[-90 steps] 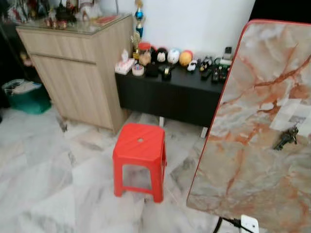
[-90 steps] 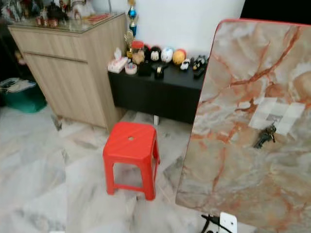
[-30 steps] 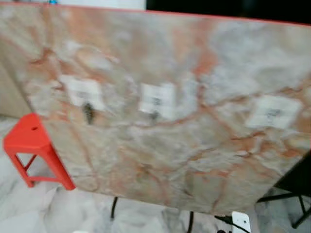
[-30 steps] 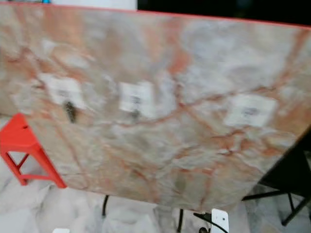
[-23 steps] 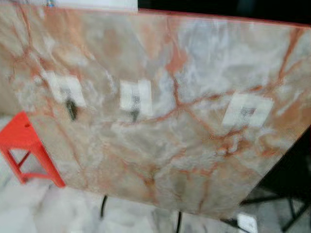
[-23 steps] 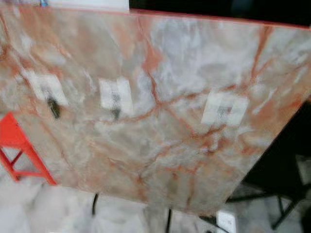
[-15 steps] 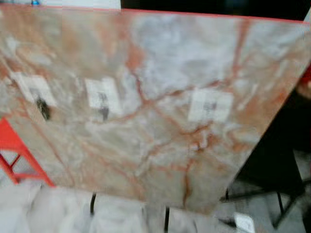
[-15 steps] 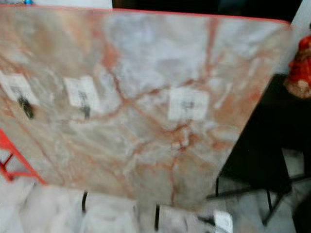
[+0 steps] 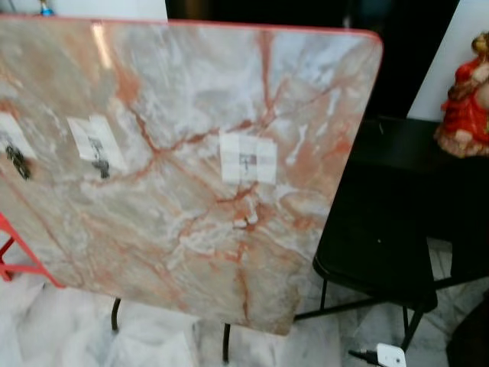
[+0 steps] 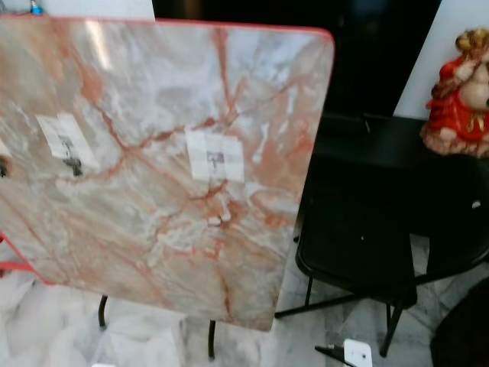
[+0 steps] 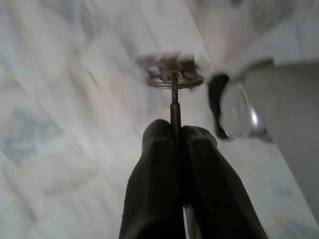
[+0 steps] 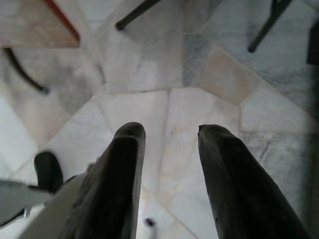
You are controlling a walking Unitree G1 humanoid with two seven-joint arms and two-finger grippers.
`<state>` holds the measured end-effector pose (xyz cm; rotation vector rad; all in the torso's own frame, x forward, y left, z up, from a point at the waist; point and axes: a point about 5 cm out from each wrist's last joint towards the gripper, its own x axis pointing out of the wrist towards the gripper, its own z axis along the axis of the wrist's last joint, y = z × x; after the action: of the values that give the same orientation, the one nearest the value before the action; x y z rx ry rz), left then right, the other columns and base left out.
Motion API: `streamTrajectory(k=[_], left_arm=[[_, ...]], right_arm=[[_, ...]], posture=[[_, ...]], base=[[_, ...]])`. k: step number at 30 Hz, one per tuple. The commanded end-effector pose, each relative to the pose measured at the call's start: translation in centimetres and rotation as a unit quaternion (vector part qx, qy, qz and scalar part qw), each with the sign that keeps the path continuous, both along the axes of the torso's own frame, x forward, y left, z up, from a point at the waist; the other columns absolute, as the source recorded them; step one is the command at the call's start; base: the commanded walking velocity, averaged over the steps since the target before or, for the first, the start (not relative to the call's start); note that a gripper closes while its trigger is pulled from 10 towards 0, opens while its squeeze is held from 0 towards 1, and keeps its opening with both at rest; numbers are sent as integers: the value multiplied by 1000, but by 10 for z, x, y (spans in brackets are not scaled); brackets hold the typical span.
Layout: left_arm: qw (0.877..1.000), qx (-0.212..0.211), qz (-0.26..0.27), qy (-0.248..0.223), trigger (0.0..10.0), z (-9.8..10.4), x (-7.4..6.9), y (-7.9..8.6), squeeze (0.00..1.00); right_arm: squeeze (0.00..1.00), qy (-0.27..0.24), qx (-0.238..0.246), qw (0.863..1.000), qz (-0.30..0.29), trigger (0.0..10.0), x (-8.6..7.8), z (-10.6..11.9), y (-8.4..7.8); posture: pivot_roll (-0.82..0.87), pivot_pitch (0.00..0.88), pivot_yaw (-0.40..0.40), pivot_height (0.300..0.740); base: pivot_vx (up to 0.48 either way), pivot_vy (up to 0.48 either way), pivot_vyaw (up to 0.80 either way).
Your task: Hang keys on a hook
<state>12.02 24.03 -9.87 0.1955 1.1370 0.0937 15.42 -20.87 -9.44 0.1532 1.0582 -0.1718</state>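
Thin metal key with round wire key ring (image 11: 173,82) pinched edge-on between the two black fingers of left gripper (image 11: 178,132), ring end sticking out past the fingertips, blurred. Held low over pale marble floor tiles (image 11: 60,99), seen in left wrist view. Grey rounded part of the robot body beside it, detail unclear.

Right gripper (image 12: 167,134) hanging over the same tiled floor, fingers spread apart with a clear gap, nothing between them.

Ahead in head views: large upright marble-patterned board with red edge (image 9: 191,252), pink and orange veining, tilted slightly, standing on thin dark legs (image 9: 226,345). Three white adhesive patches on its face, each with a small metal hook. Right-hand patch and hook (image 9: 247,159) bare. Middle hook (image 9: 99,162) with something small and dark at it, too blurred to identify. Far-left hook at frame edge carrying a dark bunch of keys (image 9: 17,161).

Corner of red plastic stool (image 9: 8,256) poking out at lower left of the board. Black chair (image 9: 378,260) just to the right of the board, black low table behind it with a red and gold figurine (image 9: 464,99) on top. White part of the robot's right arm with black cable (image 9: 386,355) in view near the chair legs.
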Motion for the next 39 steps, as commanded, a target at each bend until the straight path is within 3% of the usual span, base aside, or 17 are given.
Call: streamTrajectory(k=[1,13,21,28,30,31,33,36,37,38,39], left_arm=[[1000,-1,-7,3,10000,-1,0,-2,0],[1000,0,-6,6,10000,-1,-4,-1,0],[1000,14,13,-9,10000,1,1,2,0],[997,36,20,-69,10000,14,31,8,0],[992,48,18,-113,10000,24,51,12,0],[992,48,18,-113,10000,24,51,12,0],[979,66,11,-192,10000,46,81,21,0],[960,75,1,-268,10000,68,106,23,0],[950,79,-9,-301,10000,79,116,21,0],[932,85,-26,-352,10000,97,129,13,0],[923,87,-33,-374,10000,106,133,7,0]], right_arm=[[0,-3,-4,1000,-7,10000,1,1,-4],[0,0,-5,1000,-3,10000,-1,0,-4],[0,1,-4,1000,-1,10000,-2,0,-5],[0,1,-5,1000,1,10000,-2,0,-5],[0,0,-4,1000,2,10000,-2,1,-6],[0,0,-4,1000,2,10000,-2,1,-6],[0,-2,-5,1000,3,10000,-1,1,-7],[0,-2,-5,1000,4,10000,0,1,-7],[0,-1,-5,1000,6,10000,0,1,-7],[0,-1,-6,1000,7,10000,0,2,-8],[0,0,-6,1000,9,10000,0,2,-8]], posture=[[44,0,-36,740],[45,0,-39,740],[40,0,-37,740],[42,0,-35,740],[47,0,-37,740],[47,0,-37,740],[54,0,-44,740],[62,0,-48,740],[62,0,-48,740],[71,0,-56,740],[71,0,-56,740]], base=[[0,-364,0],[0,-368,0],[0,0,0],[0,0,0],[0,0,0],[0,0,0],[0,0,0],[0,0,0],[0,0,0],[0,0,0],[0,0,0]])
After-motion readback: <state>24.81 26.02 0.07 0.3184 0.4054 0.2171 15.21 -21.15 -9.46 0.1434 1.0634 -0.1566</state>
